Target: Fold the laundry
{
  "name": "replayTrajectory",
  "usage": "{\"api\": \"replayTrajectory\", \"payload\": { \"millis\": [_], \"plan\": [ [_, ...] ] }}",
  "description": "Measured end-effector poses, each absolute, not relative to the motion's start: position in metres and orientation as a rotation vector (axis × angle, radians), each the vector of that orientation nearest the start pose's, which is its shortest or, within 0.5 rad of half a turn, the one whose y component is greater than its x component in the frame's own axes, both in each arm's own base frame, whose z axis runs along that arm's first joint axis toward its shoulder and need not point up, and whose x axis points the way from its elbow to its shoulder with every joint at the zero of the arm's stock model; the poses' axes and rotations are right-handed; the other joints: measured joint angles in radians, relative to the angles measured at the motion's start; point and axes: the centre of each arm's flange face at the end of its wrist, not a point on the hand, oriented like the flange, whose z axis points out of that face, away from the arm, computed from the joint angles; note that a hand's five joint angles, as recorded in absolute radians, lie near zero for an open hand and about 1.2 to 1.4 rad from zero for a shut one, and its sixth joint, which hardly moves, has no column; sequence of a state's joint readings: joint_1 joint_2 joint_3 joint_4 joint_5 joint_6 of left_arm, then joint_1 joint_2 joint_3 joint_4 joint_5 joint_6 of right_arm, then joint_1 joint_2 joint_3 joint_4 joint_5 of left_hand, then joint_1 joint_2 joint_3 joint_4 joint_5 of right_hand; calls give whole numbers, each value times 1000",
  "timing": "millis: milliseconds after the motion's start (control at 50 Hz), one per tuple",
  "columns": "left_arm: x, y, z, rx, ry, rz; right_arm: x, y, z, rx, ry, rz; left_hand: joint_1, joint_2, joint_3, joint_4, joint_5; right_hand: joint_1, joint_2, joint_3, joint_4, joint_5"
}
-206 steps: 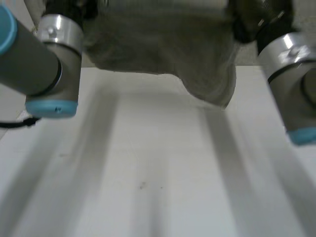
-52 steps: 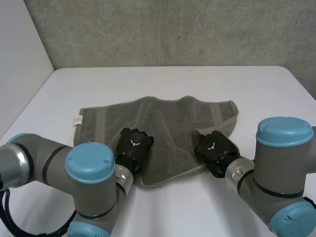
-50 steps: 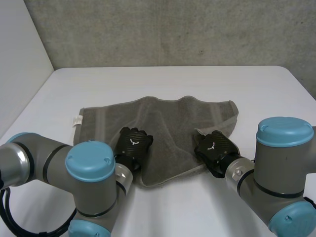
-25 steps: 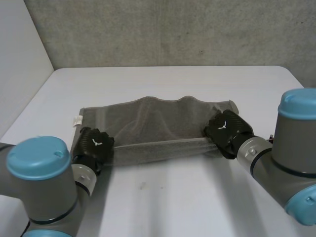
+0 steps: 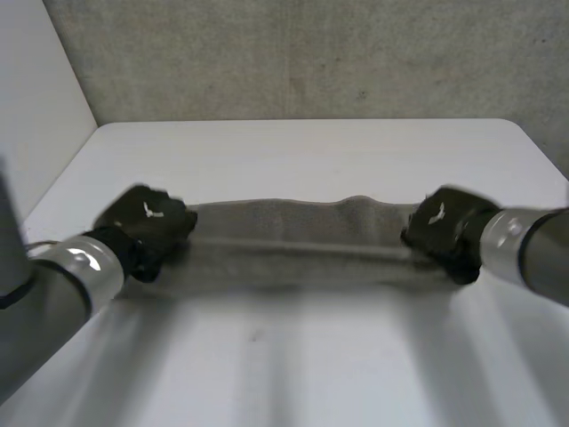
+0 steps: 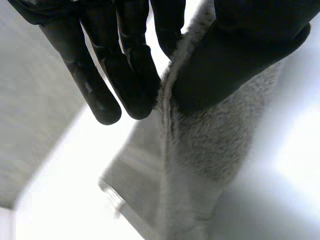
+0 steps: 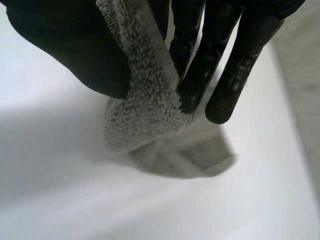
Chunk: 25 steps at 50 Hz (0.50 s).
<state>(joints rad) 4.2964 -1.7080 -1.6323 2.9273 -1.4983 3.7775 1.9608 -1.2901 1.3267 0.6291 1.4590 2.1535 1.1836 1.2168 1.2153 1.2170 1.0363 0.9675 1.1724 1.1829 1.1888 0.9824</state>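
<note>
While my left hand and right hand pinch its ends in their fingers, the towel spans the tabletop.

Light falls bright and even over my bench, whitest in the upper middle of the head view. The towel lays a soft grey shadow just below itself there. Beside my left hand, the bench glares near-white.
</note>
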Motion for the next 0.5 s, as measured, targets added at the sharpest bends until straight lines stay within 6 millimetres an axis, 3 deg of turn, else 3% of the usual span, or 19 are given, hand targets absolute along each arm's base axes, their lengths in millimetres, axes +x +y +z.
{"api": "replayTrajectory", "payload": {
  "millis": [60, 140, 200, 260, 340, 360, 440, 500],
  "plan": [
    [-247, -232, 210, 1376, 2253, -1570, 250, -234, 233, -2018, 2253, -1327, 2, 0, 0, 0, 1, 0, 0, 0, 0, 0],
    [-252, -250, 197, 1395, 2243, -1533, 257, -253, 226, -2026, 2251, -1369, 2, 0, 0, 0, 1, 0, 0, 0, 0, 2],
    [-265, -286, 203, 1361, 2119, -1640, 270, -284, 238, -1960, 2227, -1614, 2, 0, 0, 0, 1, 0, 0, 0, 0, 2],
    [-276, -314, 230, 1259, 1964, -1816, 283, -315, 270, -1792, 2144, -2004, 2, 0, 0, 0, 1, 0, 6, 0, 0, 2],
    [-288, -352, 304, 965, 1624, -2181, 297, -342, 338, -1405, 1859, -2588, 2, 0, 0, 0, 2, 0, 8, 0, 0, 2],
    [-290, -359, 338, 824, 1480, -2323, 298, -344, 363, -1253, 1720, -2757, 2, 0, 0, 0, 3, 0, 8, 0, 0, 2],
    [-286, -358, 395, 572, 1236, -2550, 295, -334, 407, -989, 1436, -2997, 2, 0, 0, 0, 6, 0, 8, 0, 0, 2],
    [-282, -352, 407, 495, 1185, -2620, 292, -325, 411, -942, 1359, -3033, 5, 0, 0, 0, 6, 0, 8, 0, 2, 3]
  ]
}}
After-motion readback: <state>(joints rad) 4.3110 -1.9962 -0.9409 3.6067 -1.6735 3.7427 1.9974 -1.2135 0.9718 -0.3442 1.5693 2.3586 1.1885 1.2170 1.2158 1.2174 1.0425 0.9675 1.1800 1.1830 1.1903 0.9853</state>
